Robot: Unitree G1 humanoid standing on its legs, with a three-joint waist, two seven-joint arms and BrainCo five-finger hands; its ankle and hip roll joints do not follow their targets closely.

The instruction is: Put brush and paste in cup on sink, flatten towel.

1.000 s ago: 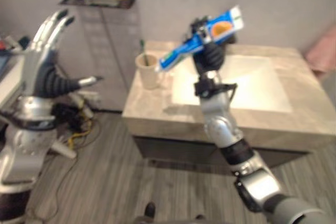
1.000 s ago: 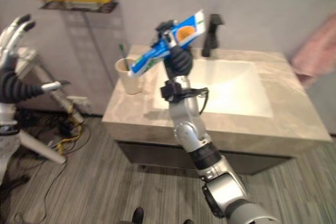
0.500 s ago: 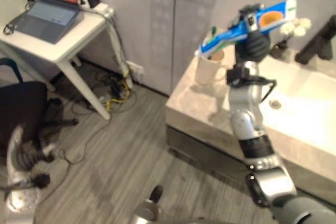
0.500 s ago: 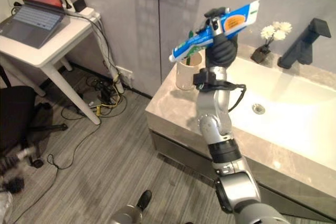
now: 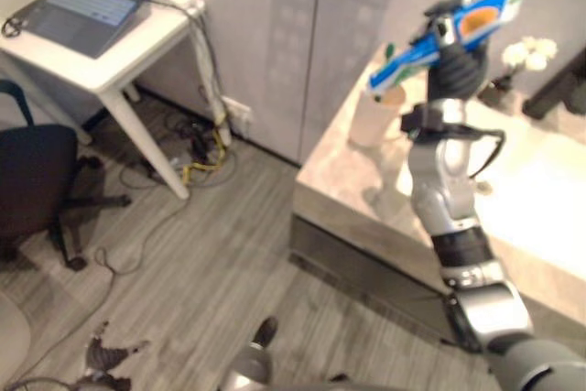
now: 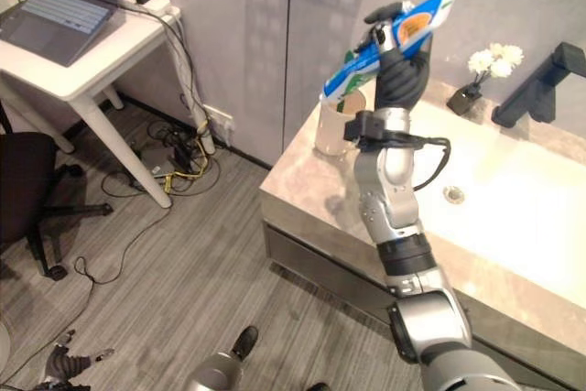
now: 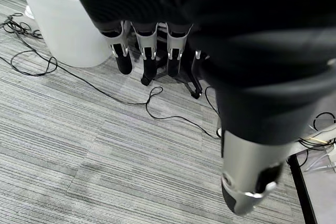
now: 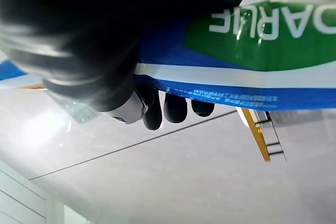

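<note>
My right hand (image 6: 401, 72) is raised over the left end of the sink counter (image 6: 316, 203), shut on a blue toothpaste tube (image 6: 396, 36). The tube slants, and its lower cap end hangs just above a beige cup (image 6: 331, 127) at the counter's left corner. A green toothbrush (image 5: 388, 48) stands in that cup. In the right wrist view the tube (image 8: 236, 77) lies across the curled fingertips (image 8: 173, 108). My left hand (image 6: 66, 363) hangs low near the floor, its fingers (image 7: 147, 51) straight and holding nothing.
A white basin (image 6: 531, 217), a black faucet (image 6: 540, 89) and a small vase of white flowers (image 6: 490, 61) are on the counter. To the left stand a white desk (image 6: 92, 70) with a laptop (image 6: 59, 6) and a black chair (image 6: 23, 199). A white bin (image 7: 58, 19) is near my left hand.
The camera has swung left since a second ago. My left hand has dropped from shoulder height to near the floor. The tube's cap end has come closer over the cup.
</note>
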